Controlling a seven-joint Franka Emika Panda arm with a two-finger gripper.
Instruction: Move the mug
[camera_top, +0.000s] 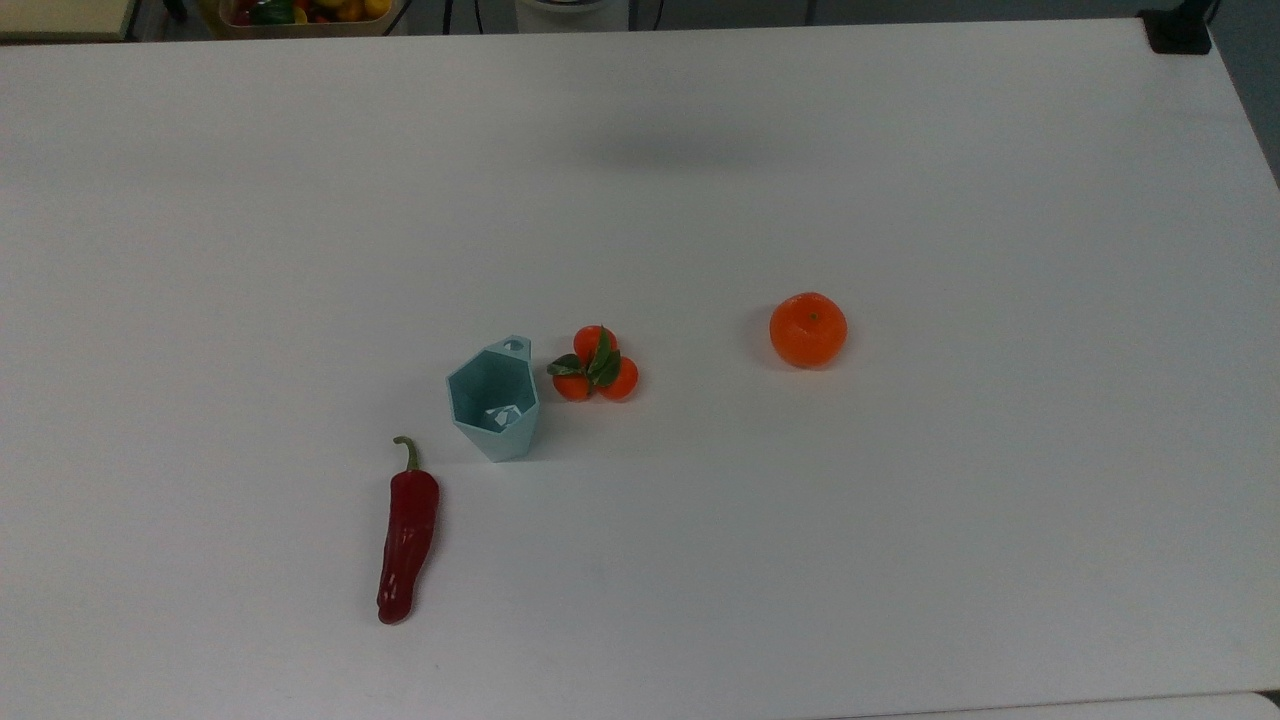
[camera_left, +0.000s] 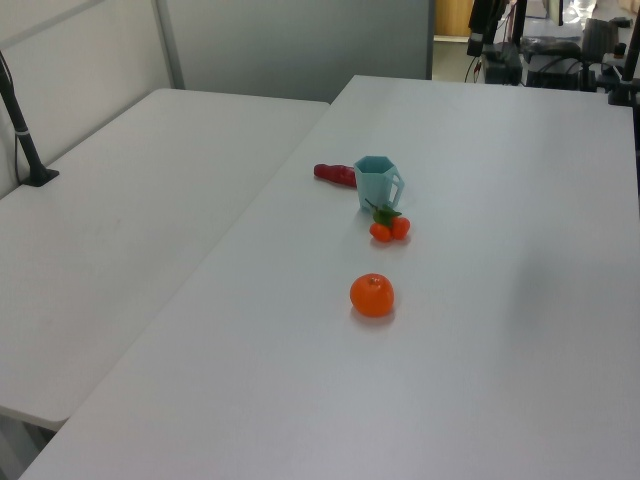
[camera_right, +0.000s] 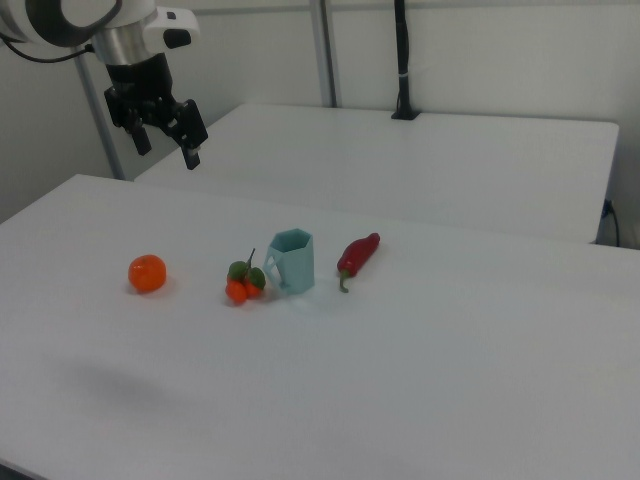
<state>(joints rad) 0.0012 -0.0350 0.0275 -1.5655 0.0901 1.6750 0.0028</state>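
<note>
White table (camera_top: 900, 550): mug (camera_top: 493, 400) between chili (camera_top: 406, 530) and tangerine cluster (camera_top: 597, 366), claw (camera_right: 166, 138) spread overhead

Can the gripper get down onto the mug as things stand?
Probably yes. The gripper hangs open, high above the table, and the mug stands upright with nothing over it. The small oranges sit close beside its handle, so that side is tight.

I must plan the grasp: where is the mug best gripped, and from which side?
Grip the mug by its rim wall, from above: it stands upright and open. Close over the wall on the top view's left, away from the small oranges beside the handle.
</note>
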